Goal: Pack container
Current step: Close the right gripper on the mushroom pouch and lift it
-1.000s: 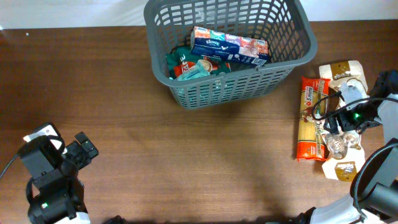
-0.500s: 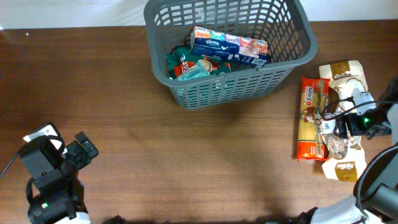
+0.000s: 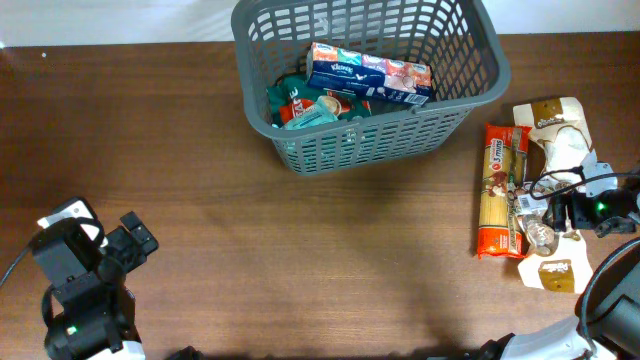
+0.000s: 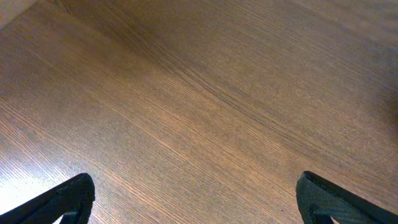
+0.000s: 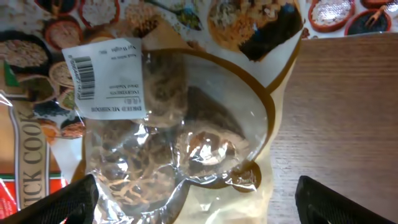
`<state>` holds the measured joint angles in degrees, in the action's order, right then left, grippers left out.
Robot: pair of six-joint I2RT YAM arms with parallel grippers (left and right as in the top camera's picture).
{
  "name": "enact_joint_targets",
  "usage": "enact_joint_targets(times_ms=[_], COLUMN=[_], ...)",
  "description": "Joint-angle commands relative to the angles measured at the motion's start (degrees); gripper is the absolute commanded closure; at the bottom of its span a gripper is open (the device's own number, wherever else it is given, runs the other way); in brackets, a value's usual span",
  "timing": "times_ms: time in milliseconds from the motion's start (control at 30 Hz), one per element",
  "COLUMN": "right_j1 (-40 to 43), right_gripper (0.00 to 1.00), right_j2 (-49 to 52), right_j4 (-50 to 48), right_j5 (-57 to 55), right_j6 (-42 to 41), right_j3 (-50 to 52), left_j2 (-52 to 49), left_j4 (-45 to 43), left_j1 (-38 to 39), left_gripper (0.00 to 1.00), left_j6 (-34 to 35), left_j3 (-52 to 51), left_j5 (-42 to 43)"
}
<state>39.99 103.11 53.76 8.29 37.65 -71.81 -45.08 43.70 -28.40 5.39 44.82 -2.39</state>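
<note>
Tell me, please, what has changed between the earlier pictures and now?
The right tool, open and empty, has slid over the beige pouch toward the right edge of the overhead view and slightly nearer the robot. It took hold of nothing. The left tool, the container with its packets and the pasta packet stayed put.

Dark grey lattice container (image 3: 350, 146), red-orange pasta packet (image 3: 497, 192), brown woodgrain table (image 3: 300, 250)

Dark wooden table (image 3: 300, 250); beyond it a pale strip (image 3: 100, 20), perhaps wall
</note>
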Motion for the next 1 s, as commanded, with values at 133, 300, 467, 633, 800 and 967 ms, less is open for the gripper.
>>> enact_joint_targets(times_ms=[133, 300, 467, 633, 800, 967], right_j1=[0.17, 0.17, 0.17, 0.17, 0.17, 0.17], right_gripper=[0.01, 0.01, 0.01, 0.01, 0.01, 0.01], right_j2=[-1.16, -1.16, -1.11, -1.05, 0.0, 2.14], right_j4=[-0.66, -1.2, -3.21, -3.67, -3.67, -3.67], right_j5=[3.8, 3.98, 3.93, 3.74, 3.69, 3.72], right_j6=[1.07, 1.07, 1.05, 1.05, 1.07, 1.07], right_j3=[1.57, 2.38, 4.55, 5.07, 5.16, 5.18], left_j2=[0.04, 0.04, 0.04, 0.04, 0.04, 0.04], left_j4=[-0.17, -0.17, -0.17, -0.15, -0.15, -0.15], left_j1=[0.28, 0.28, 0.28, 0.28, 0.28, 0.28], left_gripper=[0.01, 0.01, 0.01, 0.01, 0.01, 0.01], left_j6=[-1.14, -1.14, -1.14, -1.14, -1.14, -1.14], left_j3=[-0.22, -0.22, -0.22, -0.22, -0.22, -0.22], left_j5=[-0.39, -0.39, -0.39, -0.39, -0.39, -0.39])
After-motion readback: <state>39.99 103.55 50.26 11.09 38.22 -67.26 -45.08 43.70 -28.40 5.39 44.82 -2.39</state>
